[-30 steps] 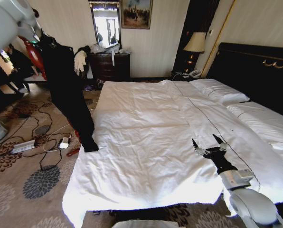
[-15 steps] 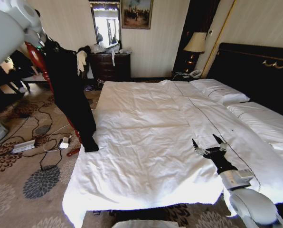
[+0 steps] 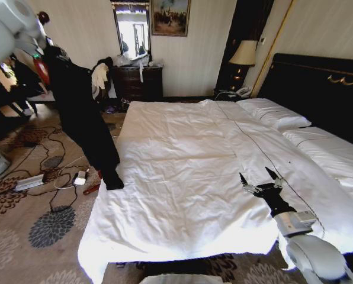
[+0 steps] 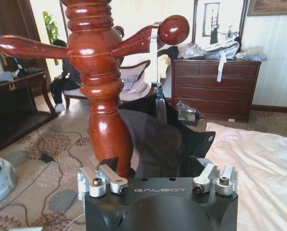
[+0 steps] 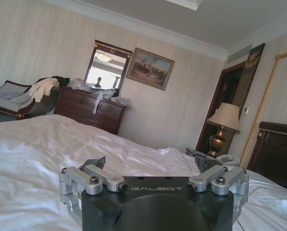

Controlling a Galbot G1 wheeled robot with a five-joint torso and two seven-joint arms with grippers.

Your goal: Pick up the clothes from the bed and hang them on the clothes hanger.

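- Hanging from a ball-tipped peg (image 4: pixel 174 30) of the clothes hanger (image 4: pixel 97 91), the clothes (image 3: pixel 84 118) are one pair of long black trousers, held up by a metal hook at the waistband.
- The trousers drop down the side of the stand, and their bottom end is over the white duvet at the edge of the bed (image 3: pixel 182 171).
- They look soft and floppy, so they will sag and swing if pushed. I think they are a bit heavy for cloth because they are so long.
- The best place to hold them looks like the waistband, near the hook, because the rest would just slip and fold.
- The left gripper (image 4: pixel 160 185) sits close below the peg, right by the waistband. Its fingers are spread apart, with dark cloth showing between them, and it does not look like it is pinching the trousers.
- The right gripper (image 3: pixel 261 180) hovers low over the white duvet, far from the trousers, with its fingers apart and nothing in them.
- Cables (image 3: pixel 58 171) and small boxes lie on the carpet near the foot of the stand. They could snag the trousers' end.
- A dark dresser (image 3: pixel 138 83) with pale clothes piled near it stands by the far wall, well apart from the stand.
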